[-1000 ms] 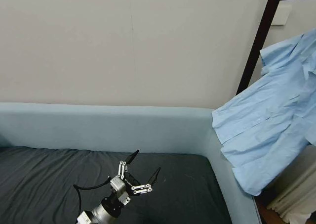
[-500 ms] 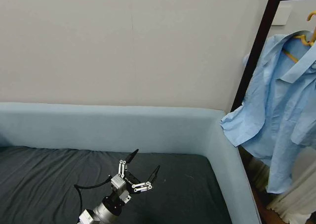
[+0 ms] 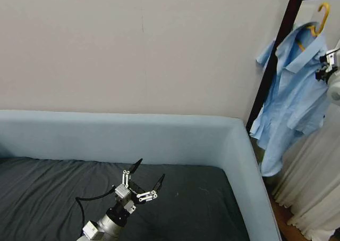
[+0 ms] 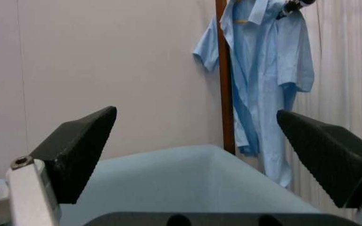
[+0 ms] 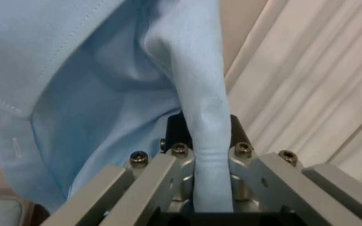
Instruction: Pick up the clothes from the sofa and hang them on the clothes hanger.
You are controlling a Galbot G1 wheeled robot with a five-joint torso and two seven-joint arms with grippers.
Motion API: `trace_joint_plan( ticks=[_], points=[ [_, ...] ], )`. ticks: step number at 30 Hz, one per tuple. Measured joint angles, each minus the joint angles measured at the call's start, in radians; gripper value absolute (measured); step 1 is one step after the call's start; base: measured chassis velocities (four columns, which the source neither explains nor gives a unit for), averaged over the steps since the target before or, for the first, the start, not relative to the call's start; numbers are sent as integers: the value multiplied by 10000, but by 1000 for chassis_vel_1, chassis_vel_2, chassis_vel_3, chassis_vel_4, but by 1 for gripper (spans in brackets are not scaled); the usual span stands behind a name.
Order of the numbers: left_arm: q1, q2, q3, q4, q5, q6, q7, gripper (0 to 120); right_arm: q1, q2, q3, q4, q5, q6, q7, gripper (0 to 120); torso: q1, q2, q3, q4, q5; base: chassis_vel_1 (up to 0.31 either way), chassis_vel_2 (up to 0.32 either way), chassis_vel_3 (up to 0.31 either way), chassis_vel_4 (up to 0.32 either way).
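1. Since a second ago, the light blue shirt (image 3: 291, 92) has swung from a slanted spread over the sofa's end to a straight, narrow drape, higher up, and the left gripper (image 3: 150, 169) has dipped slightly.
2. Pale blue sofa (image 3: 159, 137): its dark seat cushion (image 3: 48, 193) lies just under the left jaws, and its back rises beyond them.
3. White curtain (image 3: 313, 182) hangs below and behind the right gripper (image 3: 325, 65).
4. Shirt: a fold of it runs between the right jaws, and the rest hangs beside and below them, well apart from the left jaws.
5. Dark rack post (image 3: 276, 60) stands just past the shirt from the right jaws.
6. Left jaws are spread wide and hold nothing.
7. Right jaws are pinched closed on the shirt fold.
8. Yellow hanger (image 3: 320, 15) hook rises from the collar, above the right jaws; whether it rests on the rack cannot be told.
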Motion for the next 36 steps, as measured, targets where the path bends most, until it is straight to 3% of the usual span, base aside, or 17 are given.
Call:
trace_joint_plan(
  ticks=[5, 11, 36],
  points=[
    [-46, -126, 97, 33, 1, -5, 5, 100, 1667, 825, -1341, -986, 606, -360, 513, 1, 1, 0, 0, 3, 1, 0, 0, 0, 0],
    [52, -165, -30, 0, 1, -73, 6, 100, 2281, 1440, -1464, -1516, 1476, -558, 1242, 1, 0, 0, 0, 7, 1, 0, 0, 0, 0],
    [306, -331, -136, -310, 218, -97, -43, 100, 3069, 1772, -1683, -2486, 4935, -622, 3015, 1, -1, 1, -1, 6, 3, 0, 0, 0, 0]
  ],
)
